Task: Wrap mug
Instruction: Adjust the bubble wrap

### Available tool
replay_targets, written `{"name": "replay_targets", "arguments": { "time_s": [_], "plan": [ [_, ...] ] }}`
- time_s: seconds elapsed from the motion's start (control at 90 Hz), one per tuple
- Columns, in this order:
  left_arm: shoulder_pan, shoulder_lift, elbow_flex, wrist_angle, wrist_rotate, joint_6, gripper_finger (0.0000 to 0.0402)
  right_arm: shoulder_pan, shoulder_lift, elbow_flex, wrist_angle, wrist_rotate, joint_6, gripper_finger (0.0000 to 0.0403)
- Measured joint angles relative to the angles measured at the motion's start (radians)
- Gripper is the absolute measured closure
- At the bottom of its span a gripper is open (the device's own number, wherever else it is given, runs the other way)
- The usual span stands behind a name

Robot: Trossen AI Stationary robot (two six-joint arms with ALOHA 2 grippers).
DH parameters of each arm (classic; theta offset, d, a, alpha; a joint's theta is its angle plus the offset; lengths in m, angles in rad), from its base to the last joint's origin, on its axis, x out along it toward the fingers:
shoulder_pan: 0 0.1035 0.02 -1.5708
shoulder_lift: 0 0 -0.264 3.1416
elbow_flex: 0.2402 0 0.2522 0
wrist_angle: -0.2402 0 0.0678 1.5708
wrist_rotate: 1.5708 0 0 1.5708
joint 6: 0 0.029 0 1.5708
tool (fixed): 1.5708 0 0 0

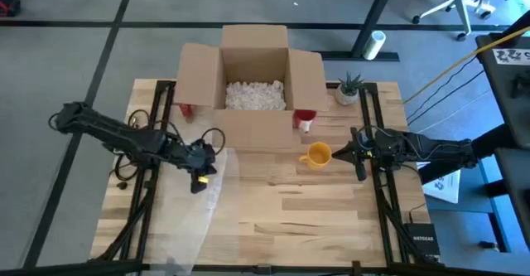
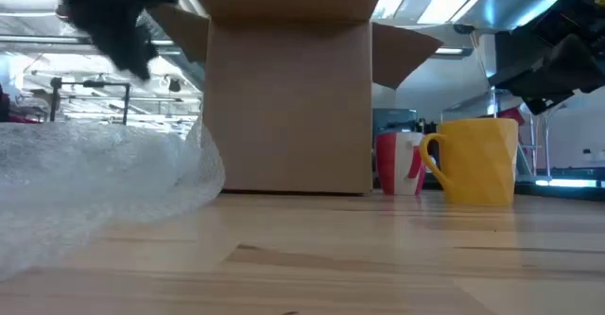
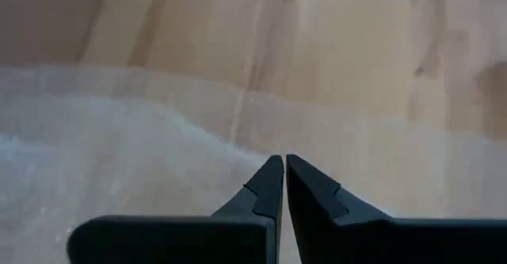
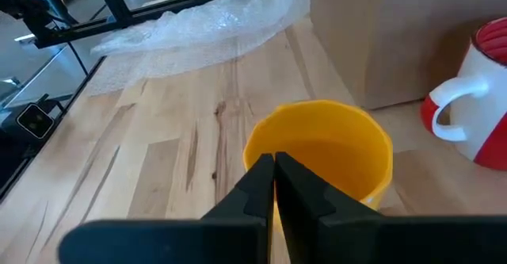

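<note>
My left gripper (image 1: 199,176) hangs over the right edge of the clear sheet of bubble wrap (image 1: 186,218) that lies spread on the left half of the pale wooden table (image 1: 281,210). Its fingers (image 3: 273,186) are pressed together; from my left wrist I cannot tell whether a fold of the film is pinched between them or whether they are simply closed above it.

My right gripper (image 1: 358,153) sits just beside the yellow ceramic mug (image 1: 316,155), on the mug's right. Its fingers (image 4: 273,181) are also drawn narrow, tip to tip, and in my right wrist view they point at the mug's rim, with nothing visibly held between them.

The mug stands upright on bare wood right of centre, well apart from the wrap, in front of the open brown cardboard box (image 1: 252,77) with white packing filler (image 1: 255,94) inside. A red and white mug (image 1: 305,119) stands near it by the box's corner.

I judge the wrapping itself has not begun: mug and sheet are still separate. The step in hand looks like bringing the two together. For that I would need my right fingers parted enough to take the mug's wall or handle, then carry it across onto the sheet while my left keeps the wrap flat and ready to fold over
</note>
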Motion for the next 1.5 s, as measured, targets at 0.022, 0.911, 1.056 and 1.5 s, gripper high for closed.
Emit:
{"name": "replay_targets", "arguments": {
  "time_s": [0.022, 0.911, 1.056, 1.5],
  "plan": [
    [-0.003, 0.008, 0.014, -0.020, -0.001, -0.025, 0.0401, 0.000, 0.000, 0.000, 0.000, 0.000, 0.000, 0.0402],
    [-0.072, 0.235, 0.055, -0.061, 0.129, -0.505, 0.0353, 0.000, 0.000, 0.000, 0.000, 0.000, 0.000, 0.0402],
    [-0.054, 0.235, 0.055, -0.079, 0.115, -0.502, 0.0327, 0.000, 0.000, 0.000, 0.000, 0.000, 0.000, 0.0402],
    [-0.086, 0.368, 0.047, -0.070, 0.082, -0.480, 0.0309, 0.000, 0.000, 0.000, 0.000, 0.000, 0.000, 0.0402]
  ]
}}
